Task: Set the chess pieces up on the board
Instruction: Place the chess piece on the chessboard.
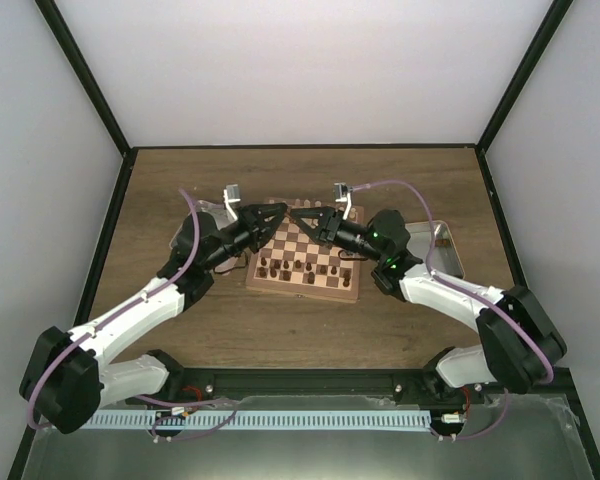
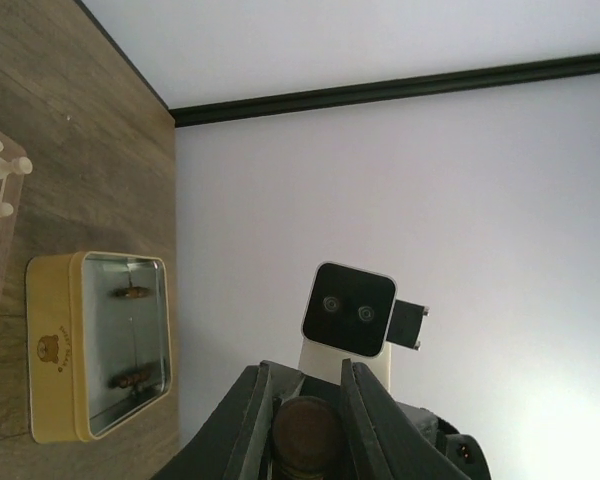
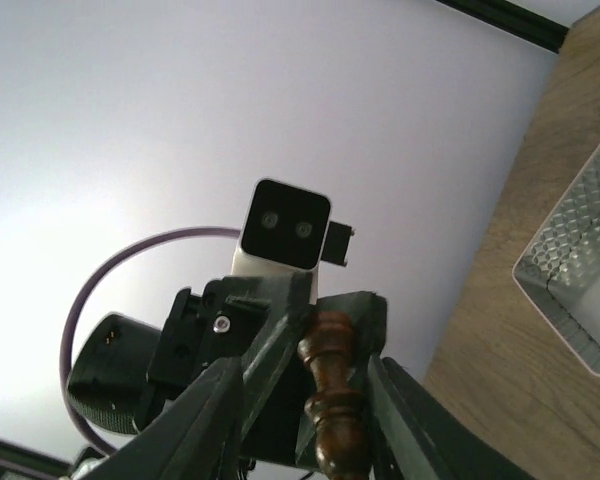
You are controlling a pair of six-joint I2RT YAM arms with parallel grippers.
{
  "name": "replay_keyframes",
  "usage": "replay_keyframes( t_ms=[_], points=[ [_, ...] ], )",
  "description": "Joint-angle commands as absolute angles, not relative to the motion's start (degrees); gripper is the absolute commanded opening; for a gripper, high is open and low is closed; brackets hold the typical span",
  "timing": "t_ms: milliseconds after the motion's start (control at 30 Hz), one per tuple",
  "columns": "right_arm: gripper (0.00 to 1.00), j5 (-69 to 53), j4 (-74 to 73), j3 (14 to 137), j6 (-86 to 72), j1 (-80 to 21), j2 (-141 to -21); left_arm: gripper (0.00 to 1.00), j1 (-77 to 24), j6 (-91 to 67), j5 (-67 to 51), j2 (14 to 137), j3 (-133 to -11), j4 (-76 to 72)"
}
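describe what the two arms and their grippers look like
Both the left arm and right arm have white link shells joined by bulky black joint housings. A lilac cable loops along each. The left gripper and right gripper are black with tapering fingers, and each wrist carries a small white-and-black camera box. A green light glows on the right arm.

I'm looking down over the board (image 1: 302,291); left wrist camera (image 3: 280,225) and right wrist camera (image 2: 348,310) are closely facing each other.
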State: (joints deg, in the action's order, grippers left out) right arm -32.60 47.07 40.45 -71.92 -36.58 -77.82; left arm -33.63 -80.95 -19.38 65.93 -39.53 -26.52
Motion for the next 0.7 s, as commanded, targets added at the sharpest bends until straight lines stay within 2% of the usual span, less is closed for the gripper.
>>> replay_keyframes(
  t_ms=[0, 200, 267, 367, 467, 667],
  points=[
    [0.32, -28.6, 47.6, 41.5, -74.8, -37.5, -78.1, 0.06, -33.0, -84.7, -17.9, 65.8, -38.2, -29.7],
    [0.19, -29.2, 46.5, 41.6, -73.6, -37.5, -77.6, 0.07, -32.8, -85.3, -17.7, 66.1, -37.7, -30.0],
    [0.19, -30.1, 44.9, 42.2, -72.8, -37.6, -77.8, 0.07, -32.9, -85.6, -17.5, 66.2, -37.4, -30.1],
    [0.28, -30.9, 43.3, 42.3, -72.1, -37.6, -77.8, 0.07, -32.8, -86.3, -17.3, 66.2, -36.9, -30.7],
    [0.32, -31.0, 42.7, 42.0, -71.5, -38.1, -77.9, 0.07, -32.7, -87.0, -17.0, 66.2, -36.7, -31.0],
    [0.27, -29.7, 41.7, 40.9, -70.8, -39.3, -78.1, 0.07, -32.6, -89.1, -16.8, 66.4, -35.6, -32.1]
  ],
)
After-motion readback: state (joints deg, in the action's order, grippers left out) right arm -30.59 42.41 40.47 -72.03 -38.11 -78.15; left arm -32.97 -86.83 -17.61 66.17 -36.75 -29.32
